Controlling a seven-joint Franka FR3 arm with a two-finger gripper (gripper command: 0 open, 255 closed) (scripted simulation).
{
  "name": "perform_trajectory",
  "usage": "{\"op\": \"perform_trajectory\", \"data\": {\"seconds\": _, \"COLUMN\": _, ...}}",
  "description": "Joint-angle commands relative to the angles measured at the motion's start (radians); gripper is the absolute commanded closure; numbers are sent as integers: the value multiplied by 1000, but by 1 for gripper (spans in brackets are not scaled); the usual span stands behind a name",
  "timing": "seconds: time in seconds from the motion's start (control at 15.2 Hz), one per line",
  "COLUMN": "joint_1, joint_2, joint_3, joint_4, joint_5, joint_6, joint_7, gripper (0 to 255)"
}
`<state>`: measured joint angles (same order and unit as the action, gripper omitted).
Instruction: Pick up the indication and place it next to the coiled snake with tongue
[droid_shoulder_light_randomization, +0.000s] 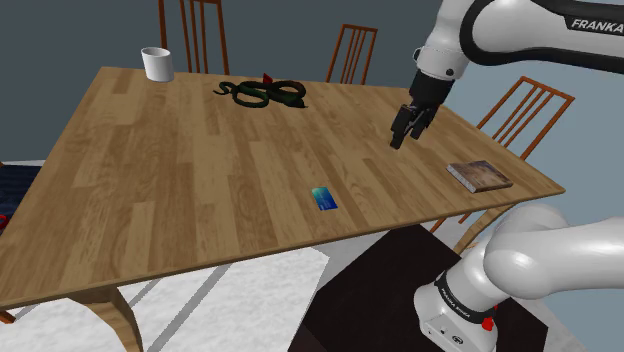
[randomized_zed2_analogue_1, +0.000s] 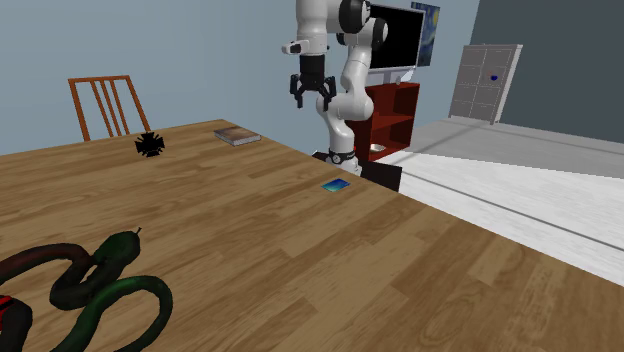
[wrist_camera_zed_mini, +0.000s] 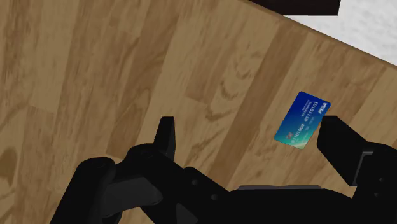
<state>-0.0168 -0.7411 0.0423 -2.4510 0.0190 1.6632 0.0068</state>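
Fingers spread, the gripper (droid_shoulder_light_randomization: 405, 138) hangs above the table (droid_shoulder_light_randomization: 150, 190), holding nothing. In the shoulder view the blue card (droid_shoulder_light_randomization: 324, 199) lies flat at the gripper's 7 o'clock, near the edge. From the card, the snake (droid_shoulder_light_randomization: 262, 94) is at 11, the cup (droid_shoulder_light_randomization: 156, 63) beyond it, and a book (droid_shoulder_light_randomization: 479, 176) at 3. The snake's tongue is hard to make out.

A wooden table (droid_shoulder_light_randomization: 200, 180) spans most of the shoulder view. A white cup (droid_shoulder_light_randomization: 156, 63) stands near its corner in the upper left, and a closed book (droid_shoulder_light_randomization: 479, 175) lies near the table's edge at the right. Slat-backed wooden chairs (droid_shoulder_light_randomization: 352, 52) line the top of the frame. In the second exterior view, a black spiky object (randomized_zed2_analogue_1: 150, 145) sits on the table at upper left. A red shelf unit (randomized_zed2_analogue_1: 400, 105) stands right of top centre with a black screen (randomized_zed2_analogue_1: 398, 38) above it, and a grey cabinet (randomized_zed2_analogue_1: 485, 80) stands at upper right.
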Motion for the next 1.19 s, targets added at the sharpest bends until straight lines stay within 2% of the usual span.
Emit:
{"op": "perform_trajectory", "data": {"seconds": 0.0, "joint_1": 0, "joint_2": 0, "joint_3": 0, "joint_4": 0, "joint_5": 0, "joint_6": 0, "joint_7": 0, "gripper": 0}}
{"op": "perform_trajectory", "data": {"seconds": 0.33, "joint_1": 1, "joint_2": 50, "joint_3": 101, "joint_4": -94, "joint_5": 51, "joint_6": 197, "joint_7": 173, "gripper": 0}}
{"op": "perform_trajectory", "data": {"seconds": 0.66, "joint_1": -10, "joint_2": 163, "joint_3": 209, "joint_4": -138, "joint_5": 78, "joint_6": 406, "joint_7": 352, "gripper": 0}}
{"op": "perform_trajectory", "data": {"seconds": 0.92, "joint_1": -39, "joint_2": 294, "joint_3": 302, "joint_4": -134, "joint_5": 62, "joint_6": 569, "joint_7": 511, "gripper": 0}}
{"op": "perform_trajectory", "data": {"seconds": 1.12, "joint_1": -78, "joint_2": 411, "joint_3": 374, "joint_4": -108, "joint_5": 12, "joint_6": 682, "joint_7": 649, "gripper": 0}}
